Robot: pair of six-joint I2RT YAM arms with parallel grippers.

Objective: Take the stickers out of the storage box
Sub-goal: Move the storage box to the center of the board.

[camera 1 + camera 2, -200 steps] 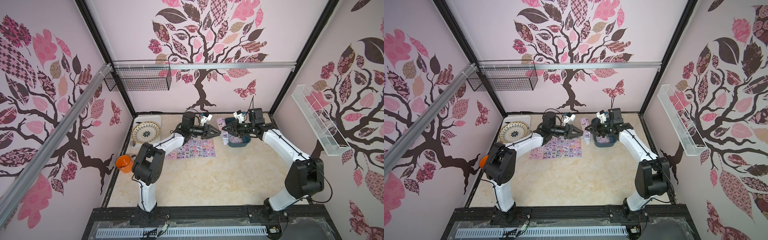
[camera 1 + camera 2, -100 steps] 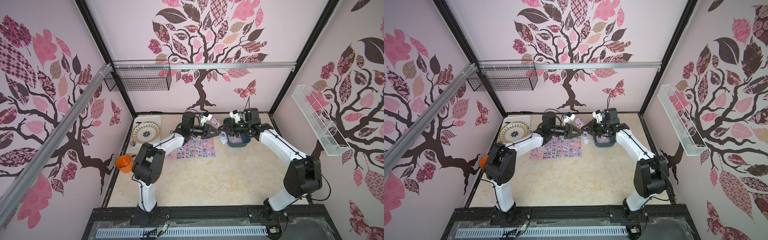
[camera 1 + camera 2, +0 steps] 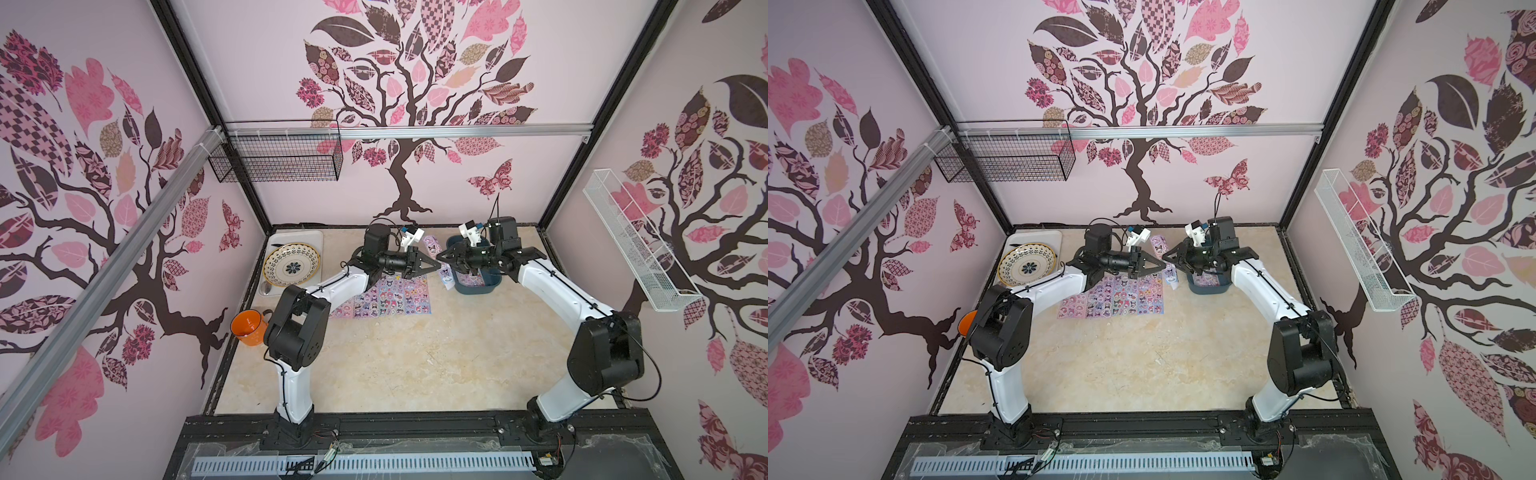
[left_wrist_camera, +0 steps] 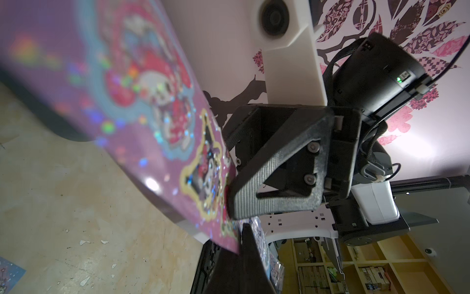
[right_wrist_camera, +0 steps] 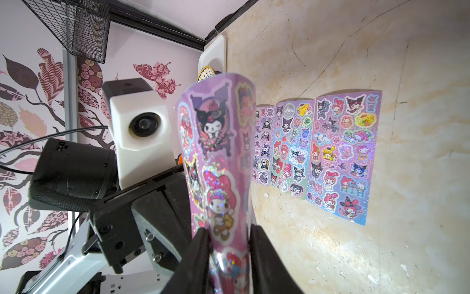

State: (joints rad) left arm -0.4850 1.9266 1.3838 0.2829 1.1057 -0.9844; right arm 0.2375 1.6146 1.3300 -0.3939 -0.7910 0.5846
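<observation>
A purple sheet of the stickers hangs upright in the air between both arms, just left of the dark teal storage box. My left gripper is shut on one edge of it. My right gripper has its jaws a little apart, with the bowed sheet wedged between both fingers. More stickers lie in the box. Several sheets lie flat side by side on the table under the left arm.
A white tray with a patterned plate sits at the back left, and an orange mug stands by the left wall. A black wire basket hangs on the back wall and a white one on the right wall.
My right gripper carried the sheet left, away from the box, up to my left gripper. The left jaws, open a second ago, have closed on the sheet.
</observation>
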